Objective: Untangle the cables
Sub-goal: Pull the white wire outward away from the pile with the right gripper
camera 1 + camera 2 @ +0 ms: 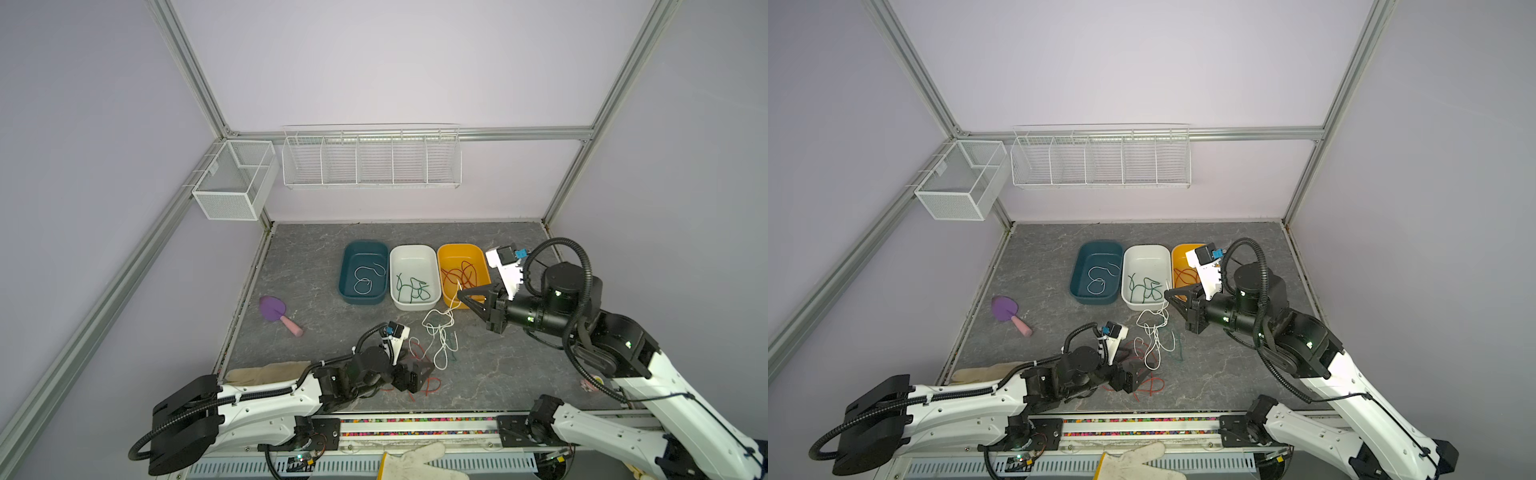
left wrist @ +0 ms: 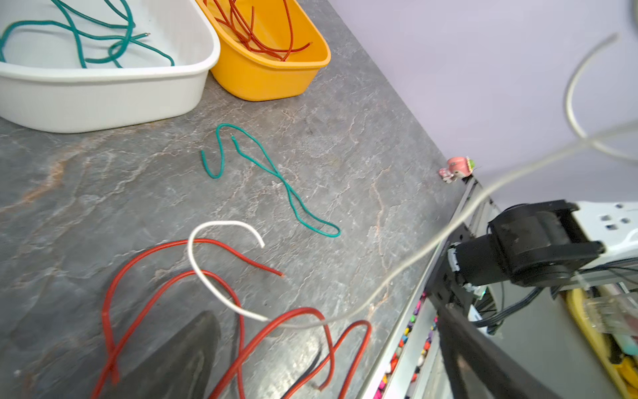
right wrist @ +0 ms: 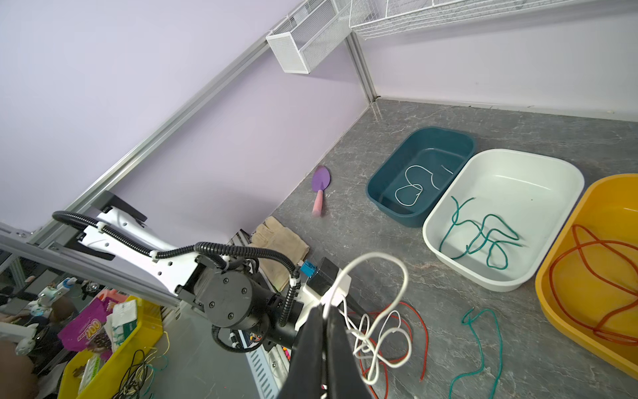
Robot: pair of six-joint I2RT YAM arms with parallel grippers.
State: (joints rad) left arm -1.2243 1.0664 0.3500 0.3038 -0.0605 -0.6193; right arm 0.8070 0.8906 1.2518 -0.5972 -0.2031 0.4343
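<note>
A loose tangle of cables lies on the grey table in front of three bins. My right gripper (image 1: 461, 296) (image 3: 326, 307) is shut on a white cable (image 1: 438, 332) (image 3: 379, 331) and holds it up near the yellow bin, so its loops hang above the table. Red cables (image 1: 430, 384) (image 2: 138, 276) curl on the table under my left gripper (image 1: 424, 372) (image 2: 319, 338). That gripper is open, fingers wide apart, nothing between them. One green cable (image 2: 290, 193) (image 3: 483, 345) lies apart on the table, right of the white loops.
A teal bin (image 1: 345, 274) holds a white cable, a white bin (image 1: 415, 249) green ones, a yellow bin (image 1: 461, 248) red ones. Purple scoop (image 1: 276, 313) lies left, beige glove (image 1: 266, 374) at front left, small pink toy (image 1: 590, 382) at front right.
</note>
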